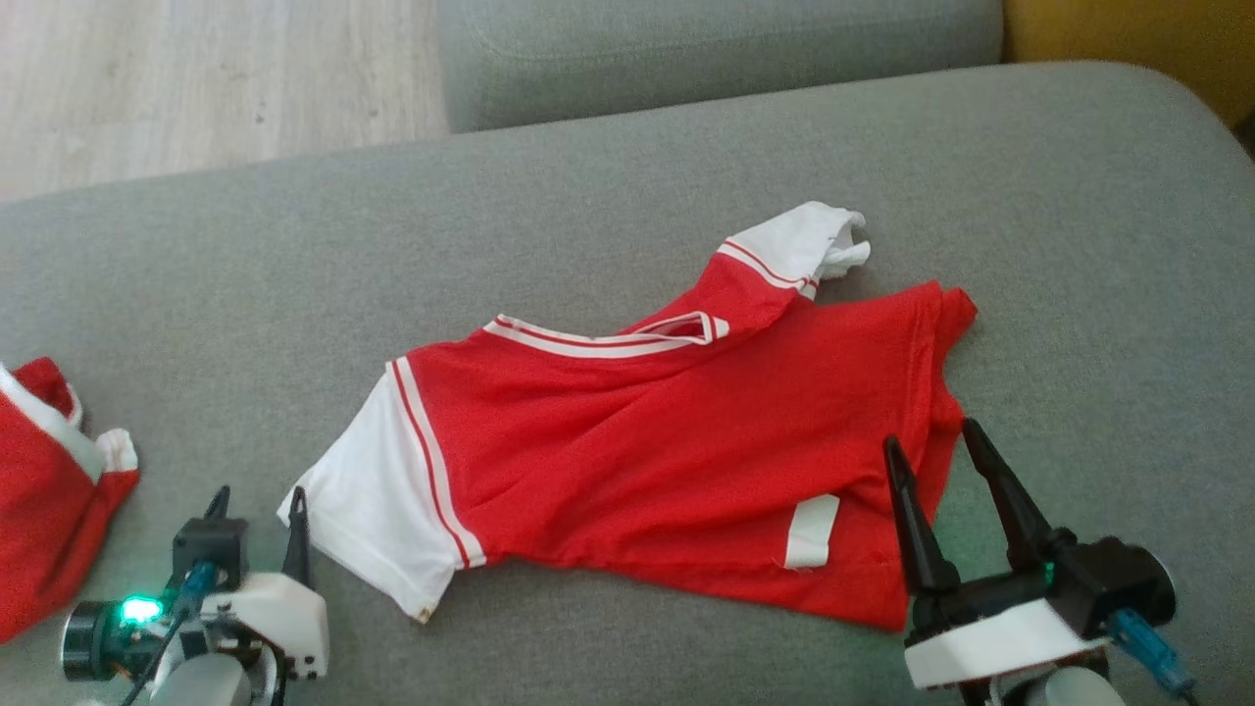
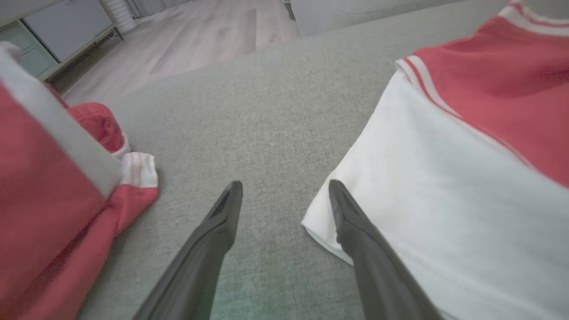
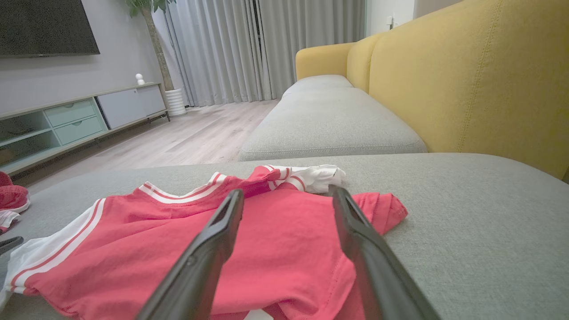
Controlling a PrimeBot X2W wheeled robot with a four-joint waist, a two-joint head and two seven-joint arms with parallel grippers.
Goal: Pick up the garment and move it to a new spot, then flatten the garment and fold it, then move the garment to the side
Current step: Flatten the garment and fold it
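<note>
The garment [image 1: 677,441] is a red shirt with white sleeves and striped trim, lying spread but rumpled on the grey sofa cushion [image 1: 588,196]. My left gripper [image 1: 257,502] is open at the tip of the near white sleeve [image 2: 444,200], one finger at the sleeve's corner and that corner poking in between the fingers. My right gripper [image 1: 933,436] is open over the shirt's red hem at the lower right, holding nothing. In the right wrist view the shirt [image 3: 178,249] lies under and between the fingers, its far sleeve [image 3: 315,175] bunched up.
A second red and white garment [image 1: 44,490] lies crumpled at the cushion's left edge, also in the left wrist view [image 2: 53,213]. Wooden floor [image 1: 196,78] lies beyond the cushion. A yellow sofa back [image 3: 466,75] rises to the right, with another grey seat [image 3: 329,120] behind.
</note>
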